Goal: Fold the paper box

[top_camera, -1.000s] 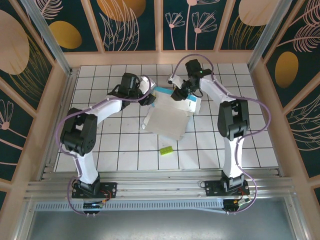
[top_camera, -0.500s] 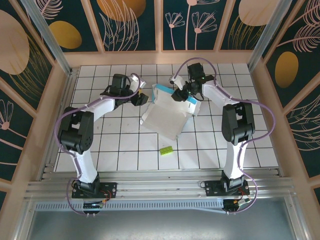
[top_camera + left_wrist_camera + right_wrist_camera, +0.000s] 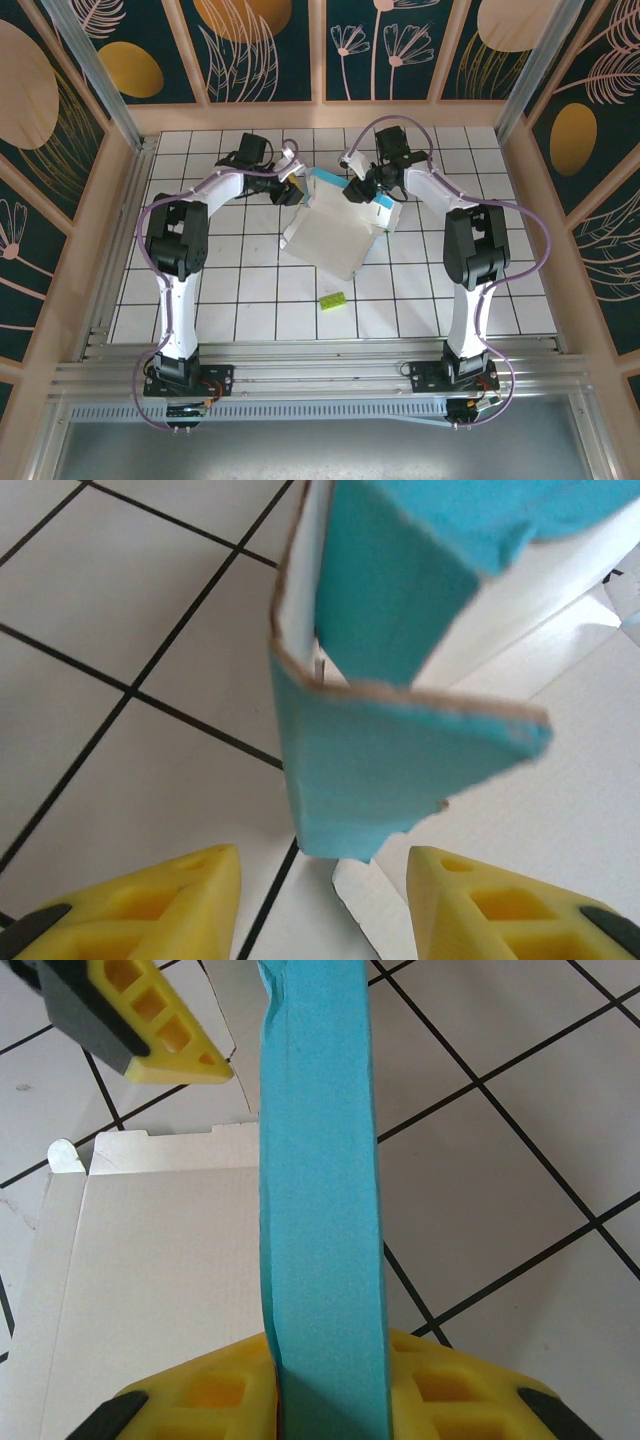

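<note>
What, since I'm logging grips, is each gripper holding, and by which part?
Right gripper: the paper box, its upright teal flap pinched between the fingers. Left gripper: nothing; its fingers open near a teal tab.

Left claw [image 3: 292, 188] back beside paper box [image 3: 335, 242]

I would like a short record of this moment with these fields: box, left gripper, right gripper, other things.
box: grey-white sheet lying flat on the table, teal parts raised at its far edge
left gripper: open, teal tab ahead between its jaws, no contact seen
right gripper: shut on teal wall, holding it upright
other: green block on the near side of the box, apart from it
</note>
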